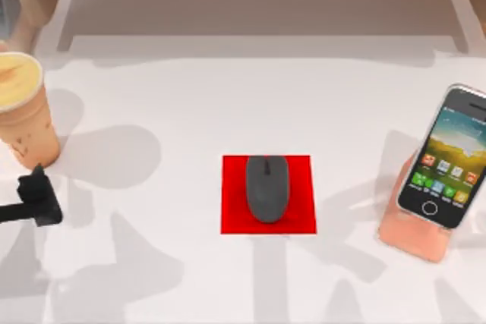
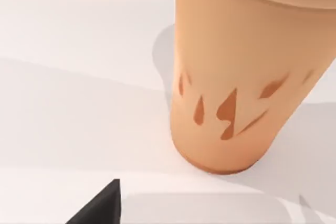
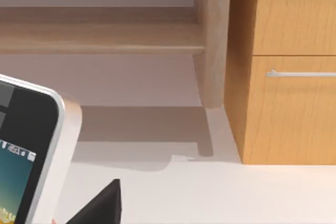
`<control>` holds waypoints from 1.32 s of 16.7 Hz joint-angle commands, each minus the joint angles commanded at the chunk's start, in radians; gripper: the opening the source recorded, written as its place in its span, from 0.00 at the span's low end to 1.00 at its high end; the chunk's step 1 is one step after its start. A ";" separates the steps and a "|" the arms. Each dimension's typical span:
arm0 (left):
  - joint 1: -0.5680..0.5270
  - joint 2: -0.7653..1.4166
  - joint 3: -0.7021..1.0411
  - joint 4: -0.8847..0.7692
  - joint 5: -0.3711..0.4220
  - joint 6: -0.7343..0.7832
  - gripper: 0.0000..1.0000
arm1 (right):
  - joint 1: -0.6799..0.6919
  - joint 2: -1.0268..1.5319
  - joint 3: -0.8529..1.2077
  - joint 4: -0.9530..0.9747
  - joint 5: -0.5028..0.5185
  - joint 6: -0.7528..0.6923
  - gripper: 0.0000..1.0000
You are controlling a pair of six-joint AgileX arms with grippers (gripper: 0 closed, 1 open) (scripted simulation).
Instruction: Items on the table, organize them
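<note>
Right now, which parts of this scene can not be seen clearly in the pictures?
- Paper cup: top view's left edge cuts off part of it; left wrist view's upper edge cuts off its top.
- Smartphone: top view's right edge clips it; right wrist view shows one corner.
- Phone stand: mostly hidden under the smartphone.
- Left gripper: whether its fingers are open cannot be told.
- Mouse: its underside and the red mat beneath are hidden.

Lighting bright and even. Soft grey shadows lie on the white table (image 1: 175, 278): one spreads right of the paper cup (image 1: 23, 111), others surround the phone stand (image 1: 414, 229). No glare noted. Mild overall softness; cup near the left wrist camera slightly blurred
</note>
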 joint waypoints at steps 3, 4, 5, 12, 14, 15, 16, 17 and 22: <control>0.003 0.237 0.040 0.191 0.021 0.025 1.00 | 0.000 0.000 0.000 0.000 0.000 0.000 1.00; 0.005 0.296 0.055 0.258 0.030 0.038 1.00 | 0.000 0.000 0.000 0.000 0.000 0.000 1.00; 0.007 0.345 0.072 0.321 0.039 0.052 1.00 | 0.000 0.000 0.000 0.000 0.000 0.000 1.00; 0.023 0.530 0.156 0.580 0.082 0.133 1.00 | 0.000 0.000 0.000 0.000 0.000 0.000 1.00; 0.023 0.533 0.157 0.582 0.082 0.133 1.00 | 0.000 0.000 0.000 0.000 0.000 0.000 1.00; 0.023 0.533 0.157 0.582 0.082 0.133 1.00 | 0.000 0.000 0.000 0.000 0.000 0.000 1.00; 0.023 0.533 0.157 0.582 0.082 0.133 1.00 | 0.000 0.000 0.000 0.000 0.000 0.000 1.00; 0.019 0.530 0.153 0.580 0.081 0.132 1.00 | 0.000 0.000 0.000 0.000 0.000 0.000 1.00; 0.014 0.598 0.231 0.574 0.075 0.132 1.00 | 0.000 0.000 0.000 0.000 0.000 0.000 1.00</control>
